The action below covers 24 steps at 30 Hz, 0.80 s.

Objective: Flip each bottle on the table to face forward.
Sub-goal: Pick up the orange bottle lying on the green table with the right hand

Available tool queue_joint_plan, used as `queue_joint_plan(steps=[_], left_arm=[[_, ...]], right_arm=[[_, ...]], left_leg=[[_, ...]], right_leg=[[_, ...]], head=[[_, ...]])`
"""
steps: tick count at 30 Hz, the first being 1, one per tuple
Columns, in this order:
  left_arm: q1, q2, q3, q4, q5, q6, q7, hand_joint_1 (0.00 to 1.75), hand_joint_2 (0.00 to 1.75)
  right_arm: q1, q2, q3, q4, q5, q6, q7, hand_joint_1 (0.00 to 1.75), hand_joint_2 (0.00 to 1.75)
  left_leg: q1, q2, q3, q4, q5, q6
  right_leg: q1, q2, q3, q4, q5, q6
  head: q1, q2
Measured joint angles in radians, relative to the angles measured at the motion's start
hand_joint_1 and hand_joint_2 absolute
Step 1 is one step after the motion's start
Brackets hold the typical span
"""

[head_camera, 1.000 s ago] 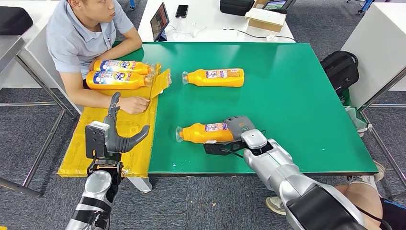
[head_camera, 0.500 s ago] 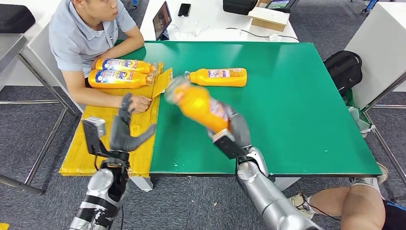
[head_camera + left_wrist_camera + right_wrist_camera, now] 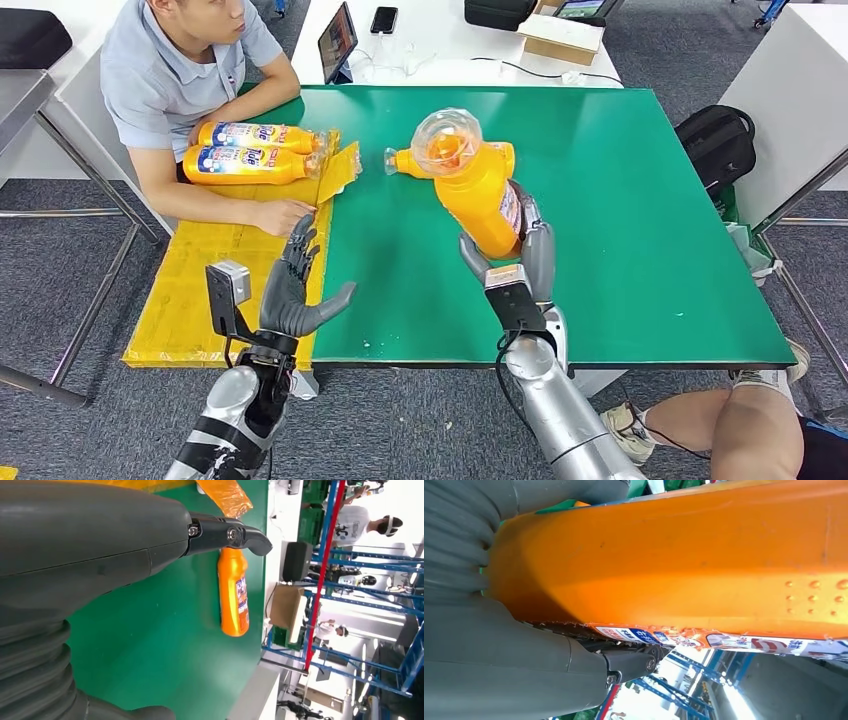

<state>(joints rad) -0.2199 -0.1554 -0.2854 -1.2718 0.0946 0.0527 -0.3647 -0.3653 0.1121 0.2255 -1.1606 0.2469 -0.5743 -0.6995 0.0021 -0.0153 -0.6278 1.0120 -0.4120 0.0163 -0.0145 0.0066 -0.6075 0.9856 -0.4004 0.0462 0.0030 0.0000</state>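
My right hand [image 3: 515, 262] grips an orange bottle [image 3: 472, 190] [image 3: 684, 565] by its lower body and holds it upright above the green table [image 3: 620, 220], its clear cap toward the camera. A second orange bottle [image 3: 497, 152] [image 3: 234, 594] lies on its side behind it, mostly hidden in the head view. Two more orange bottles [image 3: 250, 150] lie by the person at the table's far left. My left hand [image 3: 298, 285] is raised near the table's left front edge, fingers spread, holding nothing.
A person [image 3: 175, 70] sits at the far left with a forearm on yellow cardboard [image 3: 200, 300]. A white table behind carries a tablet [image 3: 335, 42], a phone and a box. A black backpack [image 3: 715, 140] sits on the floor to the right.
My right hand has lifted the bottle off the table and swung it upright, moving it back and to the right. My left hand has sunk slightly and shifted rightward toward the table edge.
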Motion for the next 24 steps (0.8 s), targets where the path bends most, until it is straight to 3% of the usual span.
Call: queue_joint_plan(steps=[6,11,14,20,24], left_arm=[[0.025,0.015,-0.034,-0.030,-0.075,-0.045,-0.058,0.00,1.75],[0.069,0.036,-0.086,-0.112,-0.258,-0.027,-0.136,0.00,1.75],[0.076,0.039,-0.104,-0.146,-0.277,-0.020,-0.145,0.00,1.75],[0.048,0.027,-0.112,-0.163,-0.224,-0.003,-0.130,0.00,1.75],[0.025,0.020,-0.115,-0.160,-0.136,-0.043,-0.090,0.00,1.75]], right_arm=[[0.002,-0.002,0.009,-0.011,-0.027,0.028,0.000,1.75,1.75],[-0.010,0.002,0.040,0.037,0.003,0.192,0.000,1.75,1.75],[-0.020,0.020,0.087,0.085,0.049,0.245,0.001,1.75,1.75],[-0.028,0.089,0.218,0.161,0.090,0.248,0.001,1.75,1.75],[-0.040,0.122,0.312,0.204,0.100,0.173,0.002,1.75,1.75]], left_leg=[[0.000,0.000,-0.001,0.000,0.000,0.000],[0.000,0.000,-0.001,0.000,0.000,0.000],[0.000,0.000,-0.001,0.000,0.000,0.000],[0.001,0.000,-0.001,0.000,0.000,0.000],[0.001,0.000,-0.001,0.000,0.000,0.000]], right_leg=[[0.000,0.000,0.000,0.000,0.000,0.000],[0.000,0.000,0.000,0.000,0.000,0.000],[0.000,0.000,-0.001,0.000,0.000,0.000],[0.001,0.000,-0.001,0.000,0.000,0.000],[0.000,0.000,-0.001,0.000,0.000,0.000]], head=[[0.000,0.000],[0.000,0.000],[0.000,0.000],[0.000,0.000],[0.000,0.000]])
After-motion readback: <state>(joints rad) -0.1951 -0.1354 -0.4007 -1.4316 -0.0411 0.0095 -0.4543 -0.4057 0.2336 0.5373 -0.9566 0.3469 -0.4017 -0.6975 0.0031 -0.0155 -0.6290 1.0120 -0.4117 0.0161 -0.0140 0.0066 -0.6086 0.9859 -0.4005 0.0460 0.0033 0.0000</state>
